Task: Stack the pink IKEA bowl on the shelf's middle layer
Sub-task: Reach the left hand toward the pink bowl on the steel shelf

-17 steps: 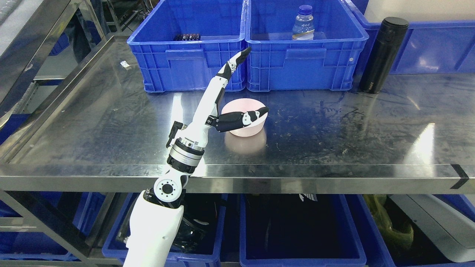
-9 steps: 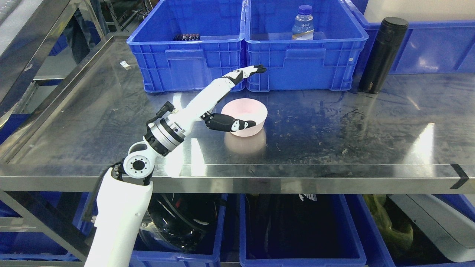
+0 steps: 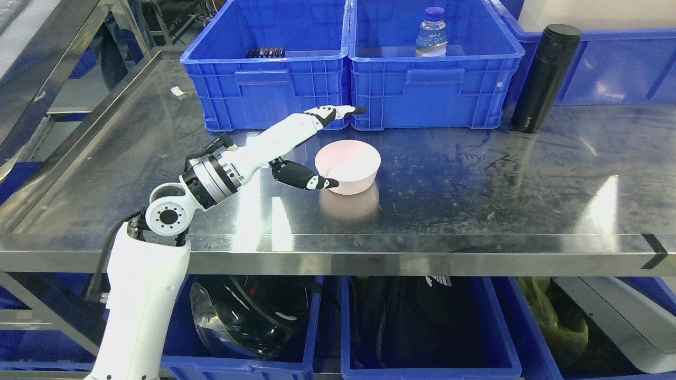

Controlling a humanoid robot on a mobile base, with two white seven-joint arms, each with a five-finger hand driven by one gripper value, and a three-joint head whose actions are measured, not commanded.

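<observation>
The pink bowl (image 3: 347,166) is standing upright on the steel shelf (image 3: 475,200), near the middle of the frame, and its reflection is showing on the metal under it. The left robot hand (image 3: 298,153) is reaching in from the lower left of the frame. Its fingers (image 3: 338,112) are stretching straight toward the upper right, passing behind the left side of the bowl, and its dark thumb (image 3: 303,177) is pointing to the right, with the tip just at the lower left wall of the bowl. The fingers and thumb are spread apart and are holding nothing; whether the thumb tip is touching the bowl, I cannot tell.

Behind the bowl, in the upper middle of the frame, two blue crates are standing side by side. The left crate (image 3: 264,95) is holding a row of small dark things at its back. The right crate (image 3: 433,95) is holding a water bottle (image 3: 432,31) with a blue cap. At the upper right a black flask (image 3: 544,79) is standing upright on the shelf, well apart from the bowl. Under the shelf, at the bottom of the frame, more blue bins are standing, and a dark helmet (image 3: 248,316) is lying in the left one.
</observation>
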